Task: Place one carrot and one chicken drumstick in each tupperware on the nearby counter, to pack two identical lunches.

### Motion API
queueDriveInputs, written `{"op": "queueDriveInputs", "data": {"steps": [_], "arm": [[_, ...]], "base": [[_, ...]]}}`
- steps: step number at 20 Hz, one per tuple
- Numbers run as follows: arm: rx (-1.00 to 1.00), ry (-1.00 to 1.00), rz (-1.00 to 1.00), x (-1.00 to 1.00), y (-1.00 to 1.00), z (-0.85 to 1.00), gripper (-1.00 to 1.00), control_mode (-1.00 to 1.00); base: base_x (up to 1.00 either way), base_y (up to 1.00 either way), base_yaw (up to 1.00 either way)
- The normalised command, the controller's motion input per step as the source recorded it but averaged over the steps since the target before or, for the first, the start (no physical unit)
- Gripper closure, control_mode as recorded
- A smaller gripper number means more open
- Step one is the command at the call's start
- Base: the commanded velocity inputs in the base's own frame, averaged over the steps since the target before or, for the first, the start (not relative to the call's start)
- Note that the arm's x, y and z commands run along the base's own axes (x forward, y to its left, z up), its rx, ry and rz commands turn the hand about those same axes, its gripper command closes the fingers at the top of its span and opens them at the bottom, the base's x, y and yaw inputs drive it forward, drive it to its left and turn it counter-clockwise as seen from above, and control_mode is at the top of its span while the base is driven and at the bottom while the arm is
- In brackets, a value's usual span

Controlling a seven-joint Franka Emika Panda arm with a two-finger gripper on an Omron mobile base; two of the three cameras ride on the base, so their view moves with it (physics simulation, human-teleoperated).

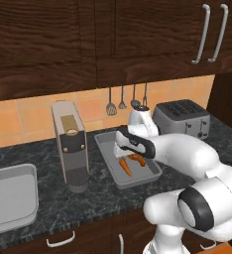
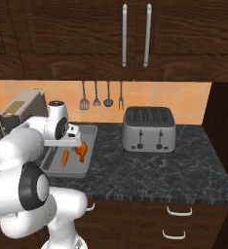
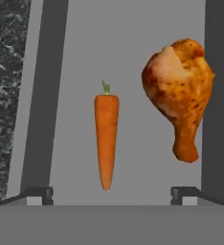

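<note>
A grey tupperware (image 1: 106, 150) lies on the black marbled counter (image 1: 88, 204). Inside it a carrot (image 3: 106, 139) and a chicken drumstick (image 3: 181, 93) lie side by side, apart from each other; from the base they appear as the carrot (image 1: 125, 167), drumstick (image 1: 138, 159), and on the other side the carrot (image 2: 65, 158) and drumstick (image 2: 82, 150). My gripper (image 3: 111, 194) hovers over this tupperware, open, with nothing held; its fingertips (image 3: 37, 194) stand wide apart. A second grey tupperware (image 1: 31, 191) sits at the counter's left end.
A tall coffee machine (image 1: 71, 144) stands just left of the filled tupperware. A silver toaster (image 2: 149, 129) sits to the right, by the wall. Kitchen utensils (image 2: 101, 97) hang on the tiled backsplash under dark wood upper cabinets. Bare counter (image 2: 160, 170) stretches in front of the toaster.
</note>
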Motion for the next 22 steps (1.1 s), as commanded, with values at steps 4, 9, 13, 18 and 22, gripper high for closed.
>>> {"op": "queueDriveInputs", "data": {"steps": [4,9,13,18,22], "arm": [[0.00,-0.16,0.01,-0.95,-0.25,0.55,-1.00,-1.00],[0.00,0.00,0.01,-0.93,-0.17,1.00,-1.00,-1.00],[0.00,0.00,0.00,-1.00,-0.33,0.90,-1.00,-1.00],[0.00,-0.06,0.00,-0.82,-0.24,0.80,-1.00,-1.00],[0.00,-0.01,-0.05,-0.58,-0.02,0.42,-1.00,-1.00]], "base": [[0.00,0.00,0.00],[0.00,0.00,0.00],[0.00,0.00,0.00],[0.00,0.00,0.00],[0.00,0.00,0.00]]}}
